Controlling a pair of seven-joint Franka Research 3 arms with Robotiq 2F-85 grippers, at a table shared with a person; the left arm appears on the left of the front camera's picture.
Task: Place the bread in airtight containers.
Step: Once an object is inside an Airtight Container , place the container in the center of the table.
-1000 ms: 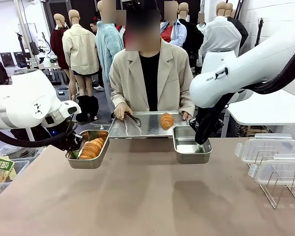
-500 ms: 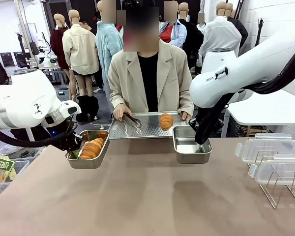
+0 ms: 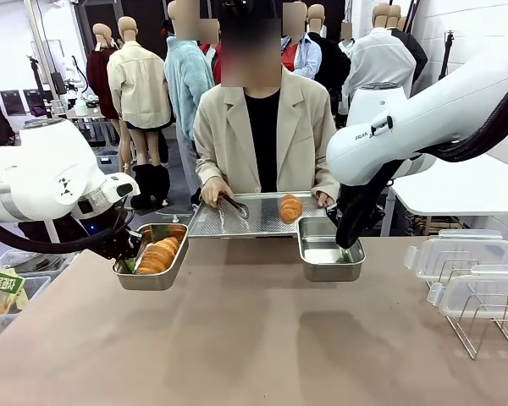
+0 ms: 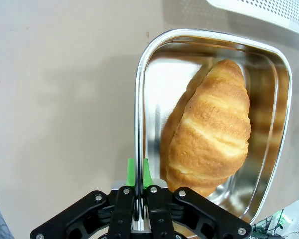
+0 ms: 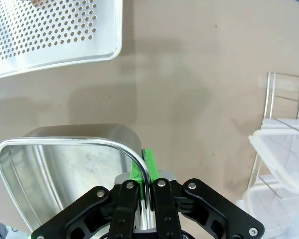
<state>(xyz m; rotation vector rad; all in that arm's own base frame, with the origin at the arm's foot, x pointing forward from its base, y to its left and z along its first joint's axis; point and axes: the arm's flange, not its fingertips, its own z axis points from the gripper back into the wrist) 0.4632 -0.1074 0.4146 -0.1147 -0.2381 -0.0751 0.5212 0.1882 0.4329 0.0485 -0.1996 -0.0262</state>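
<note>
One bread roll (image 3: 159, 255) lies in a steel airtight container (image 3: 171, 270) held above the table's left side; my left gripper (image 3: 130, 261) is shut on its rim. The left wrist view has the roll (image 4: 212, 129) lying lengthwise in the tin (image 4: 139, 89), green pads (image 4: 131, 172) pinching the wall. My right gripper (image 3: 345, 250) is shut on the rim of an empty container (image 3: 322, 254), also seen from the right wrist as my gripper (image 5: 148, 174) on the bare tin (image 5: 65, 169). A second roll (image 3: 289, 207) sits on the person's tray.
The person at the far side holds a perforated metal tray (image 3: 237, 222) with one hand and tongs (image 3: 234, 205) with the other. Clear lids (image 3: 461, 254) rest on a wire rack (image 3: 484, 317) at the right. A bin (image 3: 4, 292) stands beside the table's left edge.
The person and the tray with its roll have shifted slightly to the right, and the tongs moved with the hand. Both arms and their tins have stayed still.
</note>
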